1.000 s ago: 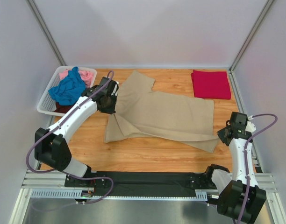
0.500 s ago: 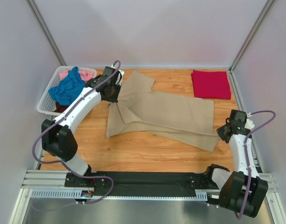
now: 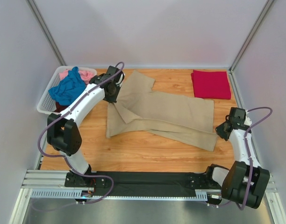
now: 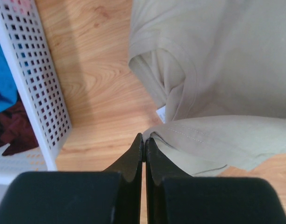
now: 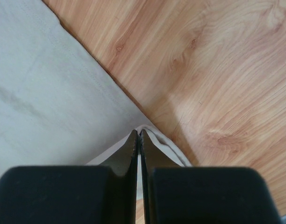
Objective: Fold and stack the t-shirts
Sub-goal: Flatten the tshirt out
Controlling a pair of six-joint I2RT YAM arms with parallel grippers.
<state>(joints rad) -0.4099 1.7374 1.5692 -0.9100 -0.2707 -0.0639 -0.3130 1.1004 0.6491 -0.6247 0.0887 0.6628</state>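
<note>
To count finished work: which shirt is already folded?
The red shirt, a tidy rectangle, far right. The tan shirt lies spread out; the blue shirt and pink shirt sit bunched in the basket.

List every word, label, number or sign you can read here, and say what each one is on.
No text can be read in any view.
White tag at a fold of the tan t-shirt: too small to read, and it may be blank.
Red t-shirt and white basket: no print visible.

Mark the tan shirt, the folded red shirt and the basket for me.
tan shirt (image 3: 175,114), top view, middle of body
red shirt (image 3: 210,84), top view, centre of fold
basket (image 3: 45,110), top view, near rim
</note>
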